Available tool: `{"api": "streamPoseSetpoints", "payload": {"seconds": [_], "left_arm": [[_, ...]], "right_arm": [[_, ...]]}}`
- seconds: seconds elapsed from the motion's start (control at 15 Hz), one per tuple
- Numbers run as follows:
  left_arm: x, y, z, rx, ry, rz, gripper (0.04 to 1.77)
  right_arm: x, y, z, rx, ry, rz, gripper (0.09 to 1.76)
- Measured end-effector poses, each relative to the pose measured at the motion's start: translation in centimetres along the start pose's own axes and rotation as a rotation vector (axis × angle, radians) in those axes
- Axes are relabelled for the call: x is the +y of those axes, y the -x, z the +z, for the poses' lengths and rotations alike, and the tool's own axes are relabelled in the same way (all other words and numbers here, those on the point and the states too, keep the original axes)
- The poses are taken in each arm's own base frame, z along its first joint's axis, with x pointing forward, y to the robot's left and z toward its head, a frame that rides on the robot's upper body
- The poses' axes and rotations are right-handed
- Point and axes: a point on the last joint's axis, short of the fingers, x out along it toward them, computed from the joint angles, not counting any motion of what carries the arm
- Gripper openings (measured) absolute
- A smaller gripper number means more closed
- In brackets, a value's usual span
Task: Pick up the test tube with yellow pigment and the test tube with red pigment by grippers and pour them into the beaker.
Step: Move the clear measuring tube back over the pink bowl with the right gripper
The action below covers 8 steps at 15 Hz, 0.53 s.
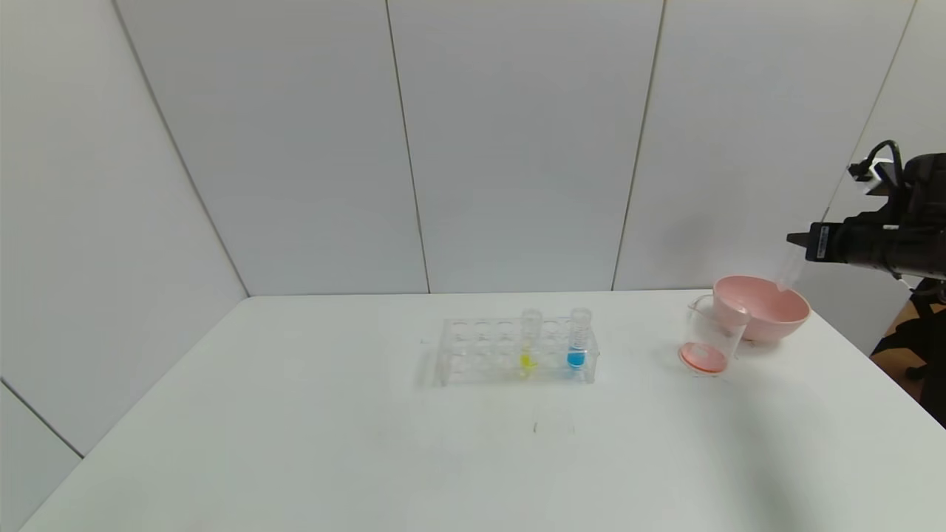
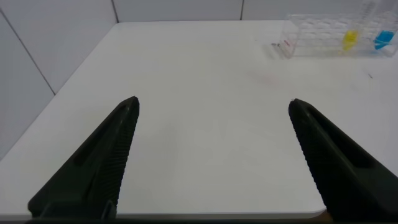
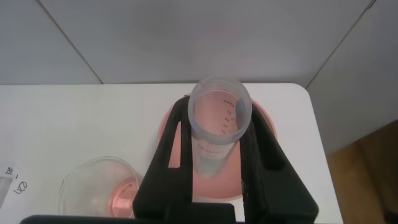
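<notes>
White table (image 1: pixel 295 443) spread wide, matte and evenly lit. Behind table, pale grey panelled walls (image 1: pixel 517 148) with thin vertical seams, meeting at a corner toward the left. Past table's right edge, a strip of brown wooden floor (image 1: pixel 905 325).

three test tubes show in all: one test tube with yellow pigment (image 1: pixel 528 341) and one tube with blue liquid (image 1: pixel 578 339), both standing in the rack, and one emptied tube (image 3: pixel 219 124) clamped in the right gripper (image 3: pixel 215 163). there is one clear many-holed rack (image 1: pixel 480 347), one beaker (image 1: pixel 710 334) with red-orange liquid at its bottom, and one pink bowl (image 1: pixel 768 310). two grippers appear: the right one, and the left gripper (image 2: pixel 214 124) with its two fingers spread apart. one white table (image 1: pixel 295 414) carries everything.
</notes>
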Motion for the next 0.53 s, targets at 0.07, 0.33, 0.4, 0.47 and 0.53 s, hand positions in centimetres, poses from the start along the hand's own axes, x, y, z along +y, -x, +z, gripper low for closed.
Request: {"api": "streamPoseSetpoints", "payload": {"seconds": [0.07, 0.33, 0.4, 0.47, 0.53], "left_arm": [[0.0, 0.0, 0.0, 0.0, 0.0, 0.0, 1.72], [0.0, 0.0, 0.0, 0.0, 0.0, 0.0, 1.72], [0.0, 0.0, 0.0, 0.0, 0.0, 0.0, 1.72], [0.0, 0.0, 0.0, 0.0, 0.0, 0.0, 1.72], [0.0, 0.0, 0.0, 0.0, 0.0, 0.0, 1.72]], "right_arm": [[-0.3, -0.6, -0.7, -0.013, 0.001, -0.003, 0.5], [-1.0, -3.3, -3.5, -0.009, -0.007, -0.007, 0.5], [-1.1, -3.9, -4.1, 0.0, -0.009, -0.005, 0.5], [-1.2, -4.5, -4.4, 0.006, -0.01, -0.004, 0.5], [-1.3, -4.9, -4.6, 0.009, -0.012, -0.004, 0.5]]}}
